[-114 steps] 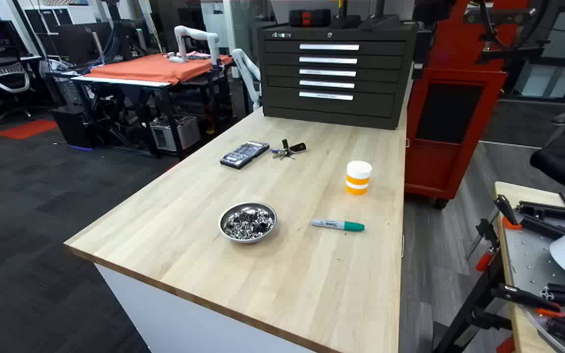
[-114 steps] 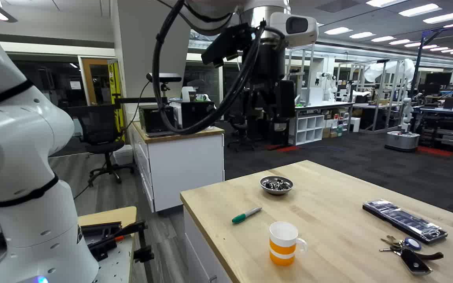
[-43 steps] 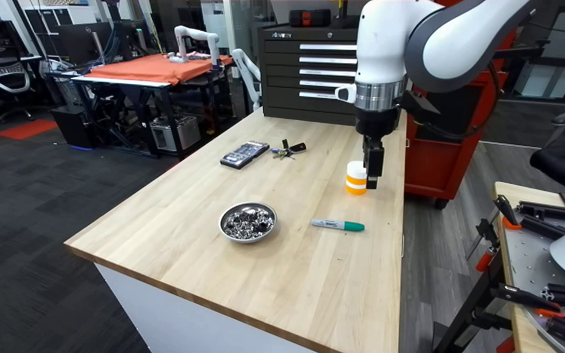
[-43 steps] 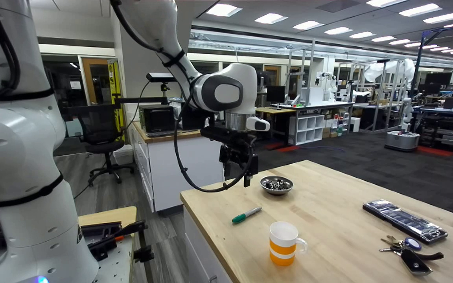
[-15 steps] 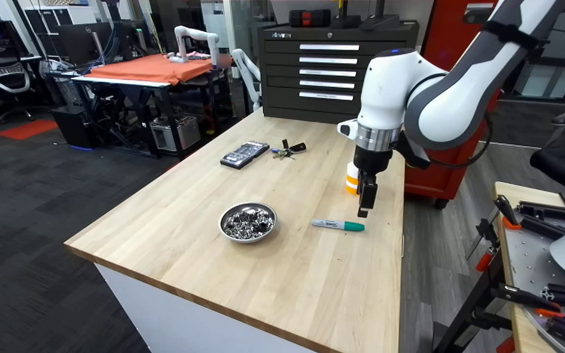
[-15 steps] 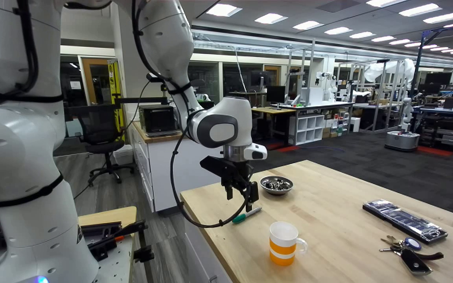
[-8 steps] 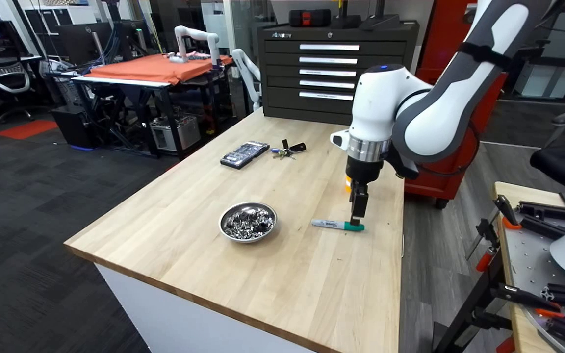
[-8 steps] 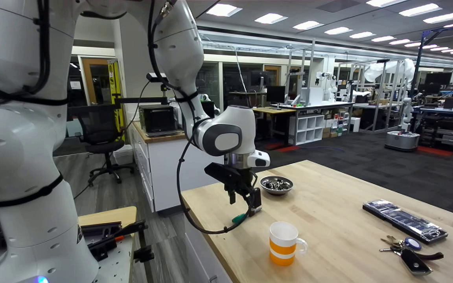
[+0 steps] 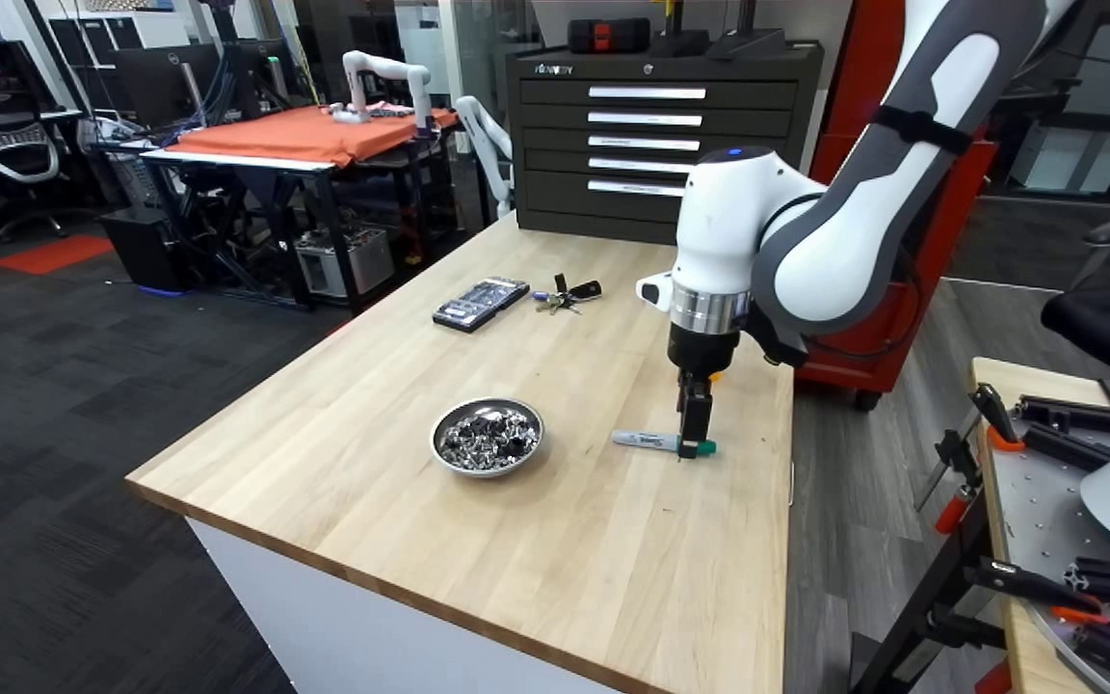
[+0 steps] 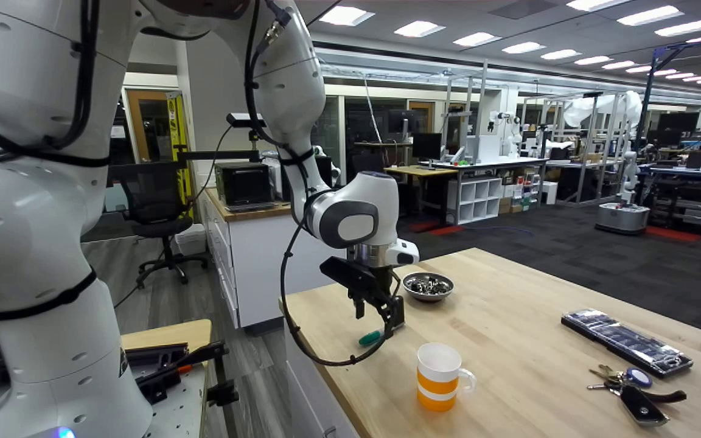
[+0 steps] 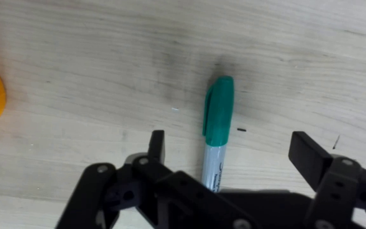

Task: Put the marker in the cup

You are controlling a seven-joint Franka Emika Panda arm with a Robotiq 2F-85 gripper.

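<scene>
Two jaws, spread apart, flank the green-capped marker [image 11: 218,119], which lies flat on the pale wooden surface [image 9: 555,559], its long axis roughly square to the line they would close along; a straight squeeze, with no turn first, looks like the call. Near the marker stands the orange-and-white cup [image 10: 437,382], upright. From where we watch, a metal bowl [image 10: 428,297] shares the surface and a dark tool chest [image 9: 656,130] stands at one end.
</scene>
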